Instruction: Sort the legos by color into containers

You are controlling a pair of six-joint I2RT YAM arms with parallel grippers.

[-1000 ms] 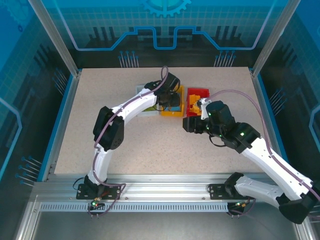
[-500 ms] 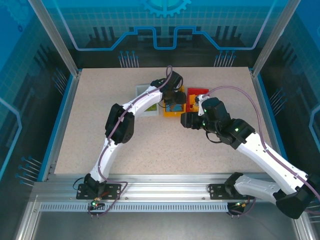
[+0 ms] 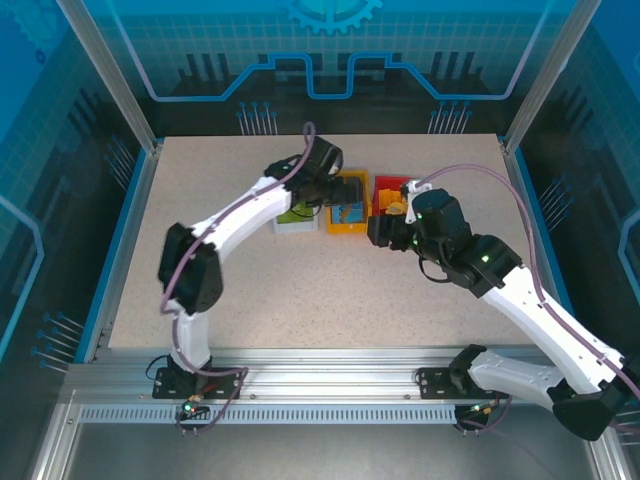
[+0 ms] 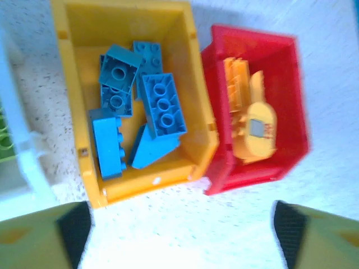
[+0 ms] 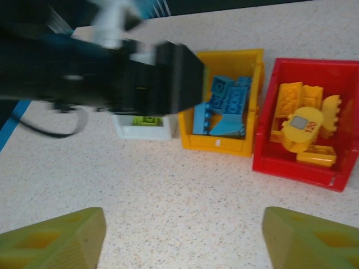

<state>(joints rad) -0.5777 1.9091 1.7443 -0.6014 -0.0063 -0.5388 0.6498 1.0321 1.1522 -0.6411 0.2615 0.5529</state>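
Left pincer (image 4: 180, 224) raised, wide open, empty; blue legos (image 4: 160, 106) in yellow bin (image 4: 126, 14) just ahead.

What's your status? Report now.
Left gripper, right gripper open, empty. Blue bricks in yellow bin, orange bricks in red bin. Left arm over yellow bin.

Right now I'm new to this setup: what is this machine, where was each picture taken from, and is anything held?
Two robot arms are bolted at the near edge of a table. The overhead picture looks down from behind them, left arm on the left, right arm on the right. The other two come from wrist cameras, each showing its own hand: the left hand and right hand are both open, holding nothing. Three bins stand in a row: a white bin with green bricks, a yellow bin with blue bricks, a red bin with orange-yellow bricks.
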